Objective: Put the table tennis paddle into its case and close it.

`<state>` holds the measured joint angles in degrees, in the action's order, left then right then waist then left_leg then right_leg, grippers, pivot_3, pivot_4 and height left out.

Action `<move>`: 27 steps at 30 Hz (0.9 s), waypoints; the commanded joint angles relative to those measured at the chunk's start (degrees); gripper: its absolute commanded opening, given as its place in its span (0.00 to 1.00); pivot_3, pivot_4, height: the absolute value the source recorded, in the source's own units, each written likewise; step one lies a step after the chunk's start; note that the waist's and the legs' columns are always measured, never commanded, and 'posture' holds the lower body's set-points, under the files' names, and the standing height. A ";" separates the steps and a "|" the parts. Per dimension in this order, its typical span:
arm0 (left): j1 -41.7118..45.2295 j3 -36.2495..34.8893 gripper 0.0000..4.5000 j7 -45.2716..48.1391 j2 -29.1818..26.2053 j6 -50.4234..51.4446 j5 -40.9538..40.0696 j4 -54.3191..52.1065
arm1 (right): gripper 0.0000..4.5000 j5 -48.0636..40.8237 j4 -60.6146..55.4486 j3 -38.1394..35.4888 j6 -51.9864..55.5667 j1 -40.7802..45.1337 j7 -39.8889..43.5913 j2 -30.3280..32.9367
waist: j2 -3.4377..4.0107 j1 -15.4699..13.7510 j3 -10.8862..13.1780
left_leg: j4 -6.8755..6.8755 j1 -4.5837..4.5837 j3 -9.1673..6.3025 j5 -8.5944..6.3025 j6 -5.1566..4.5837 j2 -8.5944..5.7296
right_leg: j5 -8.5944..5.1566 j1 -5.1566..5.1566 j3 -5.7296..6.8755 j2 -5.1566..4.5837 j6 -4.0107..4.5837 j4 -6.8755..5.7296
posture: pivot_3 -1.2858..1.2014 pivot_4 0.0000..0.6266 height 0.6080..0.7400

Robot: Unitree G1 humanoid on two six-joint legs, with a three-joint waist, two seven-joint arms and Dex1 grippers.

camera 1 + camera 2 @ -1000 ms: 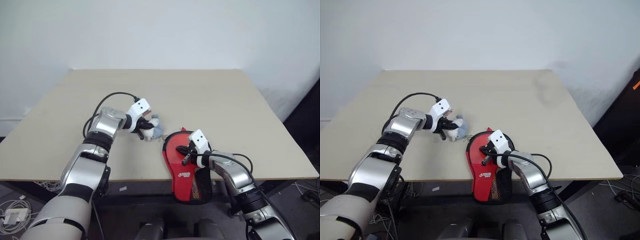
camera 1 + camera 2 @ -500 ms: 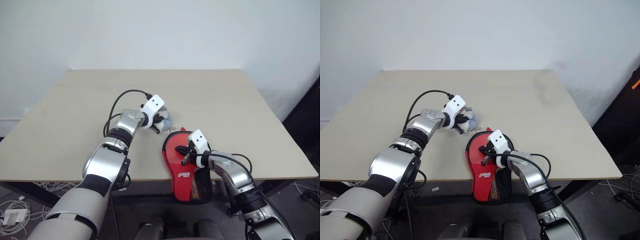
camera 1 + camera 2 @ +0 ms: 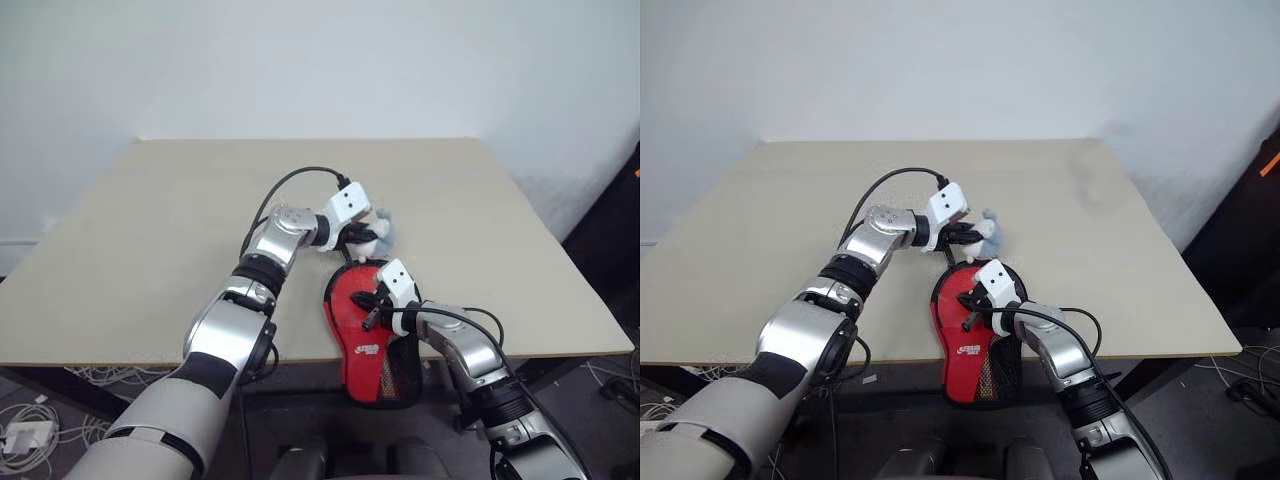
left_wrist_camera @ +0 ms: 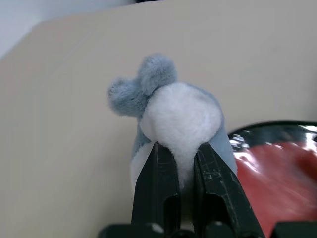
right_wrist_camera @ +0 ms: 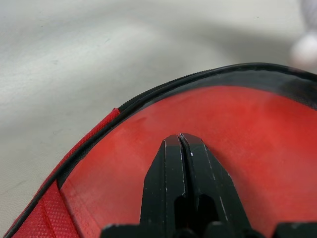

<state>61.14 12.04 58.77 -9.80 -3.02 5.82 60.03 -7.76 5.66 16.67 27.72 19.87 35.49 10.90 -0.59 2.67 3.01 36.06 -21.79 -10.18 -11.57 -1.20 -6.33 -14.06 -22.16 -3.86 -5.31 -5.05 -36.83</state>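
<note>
1. Broadly, a beige table (image 3: 150,230) takes up most of the head views, standing against a pale wall.

2. The case (image 3: 372,345) lies at the near edge of the table, only slightly right of its middle. Its round red end rests on the tabletop, and its narrow end with the black mesh pocket and white logo hangs out past the near edge. A black zipper rim runs round the red face.

3. The table tennis paddle (image 5: 237,129) shows in the right wrist view as a smooth red rubber surface, inside the black rim of the case. Its handle cannot be made out, and I cannot tell how far in it sits.

4. The left arm reaches across from the left side toward the middle of the table. The left gripper (image 4: 184,163) hangs just beyond the far rim of the case. Its fingers (image 4: 161,183) are clenched on a small stuffed toy (image 3: 378,234), grey-blue and white with a fluffy tuft, pinching its white part.

5. The right gripper (image 5: 181,148) sits over the red surface at the round end of the case. Its fingers are pressed together with nothing between them, tips at or just above the red rubber; I cannot tell whether they touch.
</note>
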 commanded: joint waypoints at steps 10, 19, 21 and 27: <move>-4.64 3.25 0.35 8.95 -1.76 2.56 -0.64 -11.26 | 0.00 0.45 0.74 1.25 0.87 -0.67 0.64 -0.02 | 0.00 0.00 0.00 | 0.01 0.03 -0.08 0.00 -0.01 0.09 | 0.00 0.04 0.00 0.01 0.01 0.01 | 0.52 0.00 0.99; -1.57 0.19 0.99 7.22 -4.76 5.05 -2.12 -12.17 | 0.00 0.41 0.54 1.83 0.99 -0.62 1.37 0.22 | 0.00 0.06 -0.01 | 0.01 0.09 -0.07 -0.01 0.01 0.12 | 0.00 0.06 -0.01 0.09 0.01 0.00 | 0.52 0.00 0.99; -0.68 -1.20 0.99 7.80 -6.04 6.67 -3.45 -13.47 | 0.00 0.40 0.27 1.96 1.13 -0.69 1.56 0.31 | 0.00 0.05 -0.01 | 0.01 0.09 -0.07 -0.01 0.01 0.16 | 0.00 0.06 -0.01 0.09 0.01 0.01 | 0.52 0.00 0.99; 0.58 -5.69 0.99 9.82 -10.42 13.15 -8.85 -20.78 | 0.00 0.01 -4.86 2.71 3.32 -2.12 3.01 2.66 | 0.01 0.07 0.00 | 0.01 0.07 -0.06 -0.02 0.02 0.27 | 0.00 0.04 -0.01 0.09 0.01 0.01 | 0.52 0.00 0.99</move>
<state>59.45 8.36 68.31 -19.14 8.92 -0.87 42.57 -7.80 2.26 18.56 29.38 18.84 37.52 12.81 -0.58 2.74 3.01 36.06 -21.71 -10.25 -11.59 -1.17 -6.06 -14.06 -22.12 -3.88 -5.23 -5.04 -36.82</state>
